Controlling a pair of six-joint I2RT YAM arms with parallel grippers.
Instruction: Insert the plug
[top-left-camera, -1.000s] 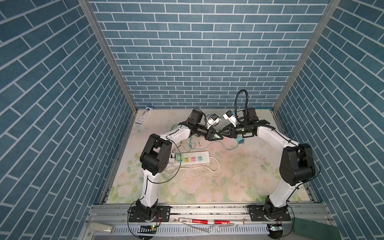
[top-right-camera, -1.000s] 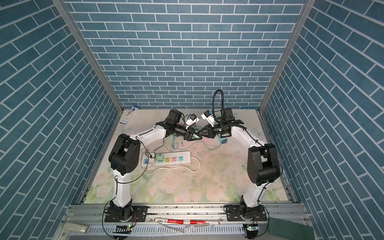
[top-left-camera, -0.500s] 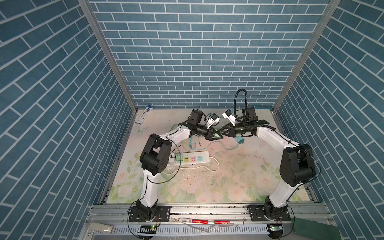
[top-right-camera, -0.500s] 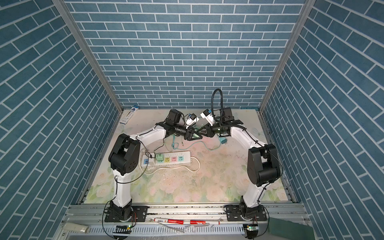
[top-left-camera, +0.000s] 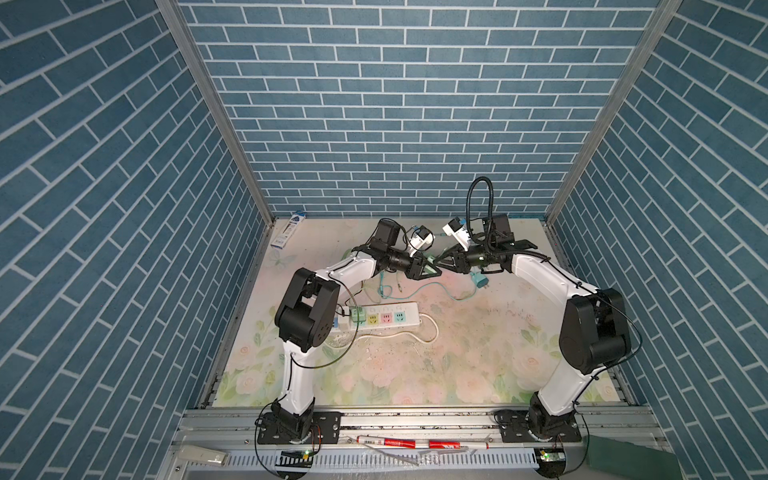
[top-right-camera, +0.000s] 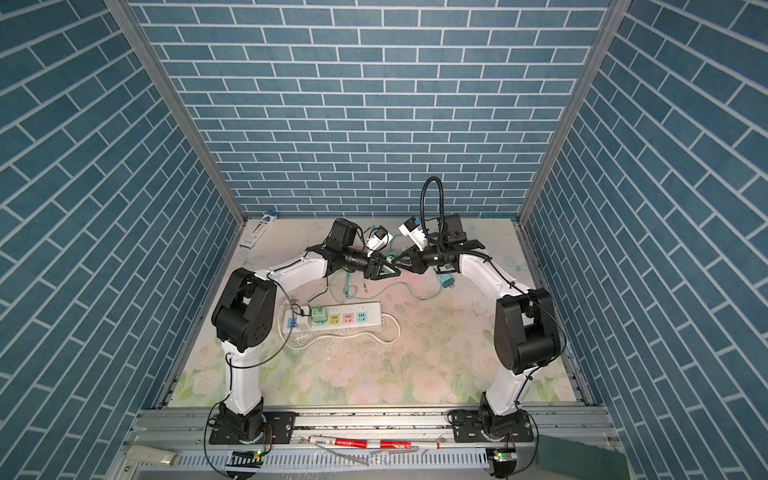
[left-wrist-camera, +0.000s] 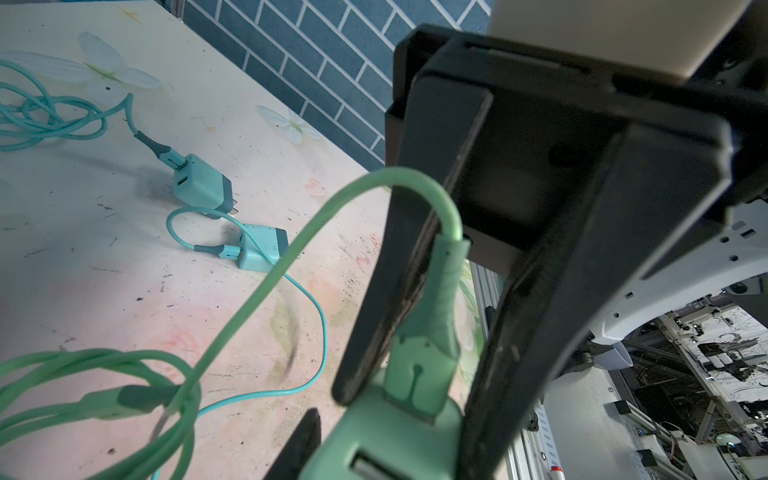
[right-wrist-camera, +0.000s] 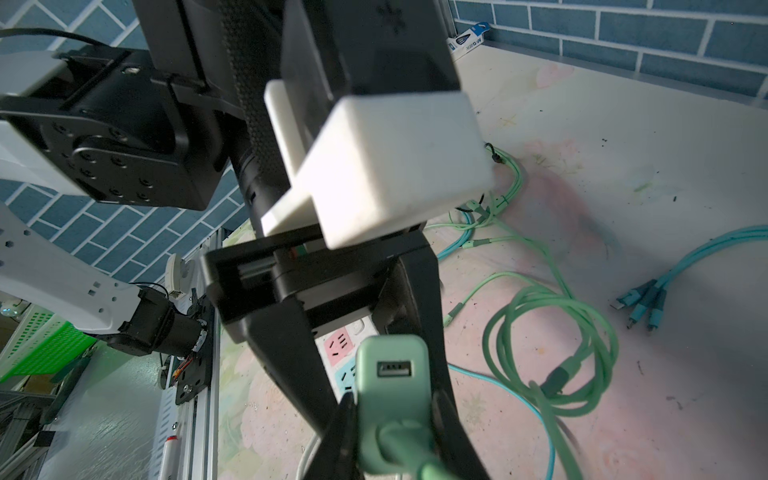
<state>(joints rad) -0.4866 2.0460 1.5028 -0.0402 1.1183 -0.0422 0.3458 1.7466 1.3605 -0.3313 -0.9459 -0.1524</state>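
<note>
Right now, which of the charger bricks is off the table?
The mint-green charger held in the right pincer; the teal charger and its teal twin lie on the mat, another green one sits on the power strip.

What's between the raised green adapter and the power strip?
Just loose teal cable lying on the mat below the green adapter, short of the power strip; otherwise bare. Shows in both top views.

Four chargers (left-wrist-camera: 202, 189), perhaps; one power strip (top-left-camera: 386, 319).
</note>
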